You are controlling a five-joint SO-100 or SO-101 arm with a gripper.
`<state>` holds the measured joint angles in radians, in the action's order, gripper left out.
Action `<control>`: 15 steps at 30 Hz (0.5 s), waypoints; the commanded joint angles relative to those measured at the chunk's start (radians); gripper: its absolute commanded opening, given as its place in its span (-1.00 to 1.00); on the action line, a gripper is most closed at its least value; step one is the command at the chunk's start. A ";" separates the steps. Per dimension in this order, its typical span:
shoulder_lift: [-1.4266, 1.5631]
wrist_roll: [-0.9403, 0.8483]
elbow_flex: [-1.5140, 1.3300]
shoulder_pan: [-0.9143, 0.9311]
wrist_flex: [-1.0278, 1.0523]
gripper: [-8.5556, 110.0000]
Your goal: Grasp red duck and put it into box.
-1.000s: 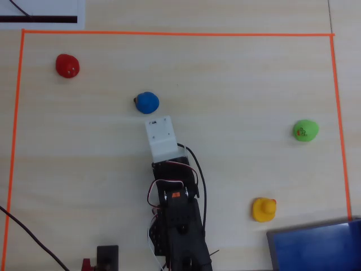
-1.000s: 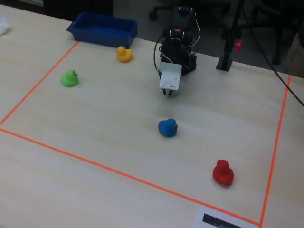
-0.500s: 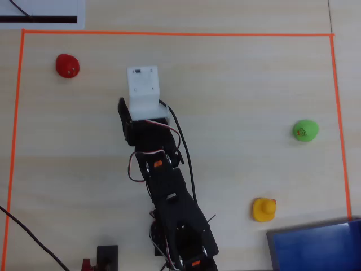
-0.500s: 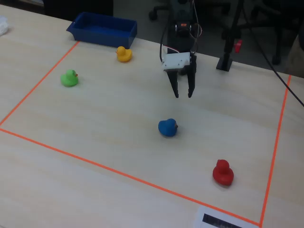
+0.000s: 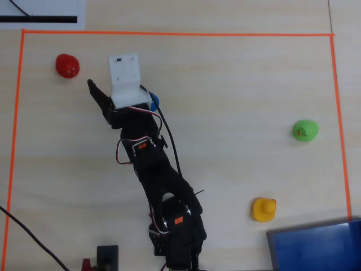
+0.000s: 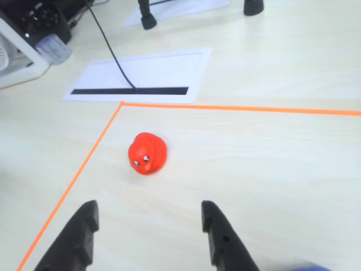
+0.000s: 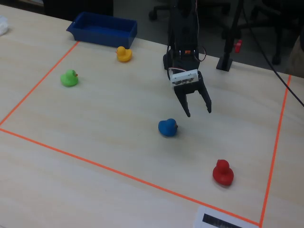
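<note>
red duck [image 6: 147,153] | upright, face toward the pincer [image 6: 149,226], just ahead of its tips | pincer wide, empty | box [image 7: 102,28] well behind, nothing inside

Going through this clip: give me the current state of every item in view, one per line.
claw: open, empty, raised above the table, short of the red duck
red duck: upright on the table, untouched, near the taped corner
blue duck: on the table, free
yellow duck: upright, just outside the box
green duck: upright, free
box: no duck visible inside
</note>
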<state>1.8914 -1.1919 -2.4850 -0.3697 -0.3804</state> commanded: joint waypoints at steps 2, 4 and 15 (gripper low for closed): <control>-0.071 -0.037 0.029 -0.035 -0.063 -0.41; -0.103 -0.035 0.044 -0.048 -0.078 -0.37; -0.333 -0.031 0.215 -0.086 -0.166 -0.29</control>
<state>1.5938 -1.2195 -2.3685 -0.4433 -0.5047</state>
